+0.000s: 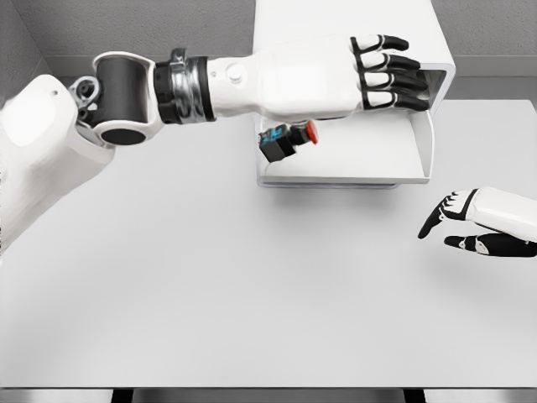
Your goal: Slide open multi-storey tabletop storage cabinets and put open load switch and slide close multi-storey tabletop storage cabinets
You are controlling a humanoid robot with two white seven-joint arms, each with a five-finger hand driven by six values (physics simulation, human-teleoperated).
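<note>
- Left robot hand [382, 74] is up at the far edge of the tabletop [252, 294], arm stretched across from the left, fingers extended and close together, gripping nothing.
- Its fingertips [415, 82] sit right at the cabinet's [352, 21] front, by the upper right corner of the pulled-out drawer [377, 155]; whether they touch it, I cannot tell.
- The switch [287, 139] lies inside the open drawer, at its left end, just under the left forearm: black body, a blue part, red knob pointing right, tilted.
- The drawer juts from the cabinet toward the middle of the tabletop.
- Right robot hand [466, 225] hovers near the right edge, well apart from the drawer, fingers loose and pointing left, holding nothing.
</note>
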